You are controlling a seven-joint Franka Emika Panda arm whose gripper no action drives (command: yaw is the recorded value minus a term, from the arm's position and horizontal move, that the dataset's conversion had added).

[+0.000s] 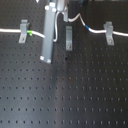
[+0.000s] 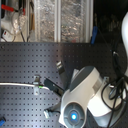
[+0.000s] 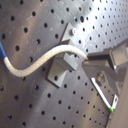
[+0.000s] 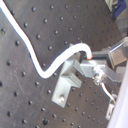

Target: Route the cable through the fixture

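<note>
In the first exterior view the white cable [image 1: 75, 19] comes in from the left through the left clip [image 1: 23, 31]. Its green band [image 1: 30, 34] sits just past that clip. My gripper [image 1: 63, 14] is shut on the cable above and slightly behind the middle clip, the fixture [image 1: 68, 38]. From there the cable drops past its blue band [image 1: 86, 26] to the right clip [image 1: 108, 31]. In the first wrist view the gripper [image 3: 89, 57] pinches the cable [image 3: 50, 56] right beside the fixture [image 3: 62, 69]. The second wrist view shows the cable [image 4: 47, 74] arching over the fixture [image 4: 67, 81], not in its fork.
Everything stands on a black perforated board [image 1: 75, 95]. A grey part of the arm [image 1: 47, 40] hangs between the left and middle clips. In the second exterior view the arm's white body [image 2: 82, 100] fills the lower right, and shelves with clutter [image 2: 50, 20] stand behind the board.
</note>
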